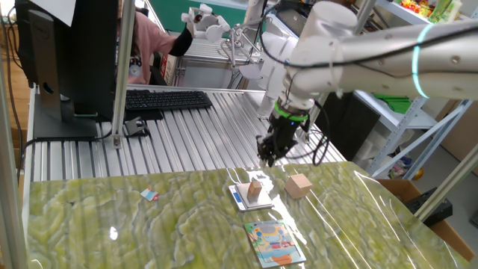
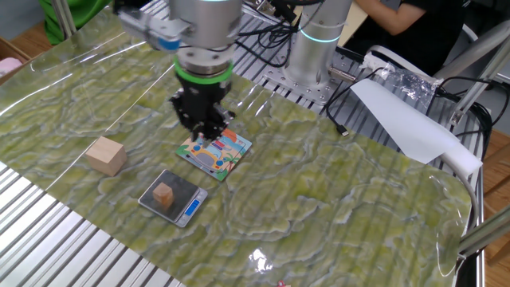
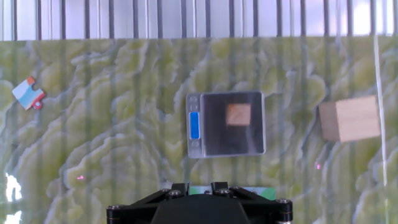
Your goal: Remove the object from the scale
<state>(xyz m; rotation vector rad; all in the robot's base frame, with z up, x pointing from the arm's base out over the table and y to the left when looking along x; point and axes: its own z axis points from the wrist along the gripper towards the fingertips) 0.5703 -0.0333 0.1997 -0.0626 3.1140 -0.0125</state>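
The object, a tiny tan-brown wooden cube (image 1: pixel 255 188), sits on the scale (image 1: pixel 263 200), a thin square pad with a blue strip. Both show in the other fixed view, cube (image 2: pixel 163 194) on scale (image 2: pixel 185 191), and in the hand view, cube (image 3: pixel 238 114) on the plate (image 3: pixel 230 140), toward its upper middle. My gripper (image 1: pixel 268 155) hangs well above the table, behind the scale. In the other fixed view it (image 2: pixel 209 131) is over the card's far edge. Its fingers taper together and hold nothing. In the hand view its black base (image 3: pixel 199 188) and two fingers show.
A larger pale tan block (image 1: pixel 298 184) (image 2: pixel 106 155) lies beside the scale (image 3: pixel 350 118). A colourful illustrated card (image 1: pixel 275 243) lies nearby (image 2: pixel 215 151). A small puzzle piece (image 1: pixel 150 195) lies off to one side (image 3: pixel 28 93). Ribbed metal tabletop, a keyboard (image 1: pixel 160 99) and cables lie beyond the mat.
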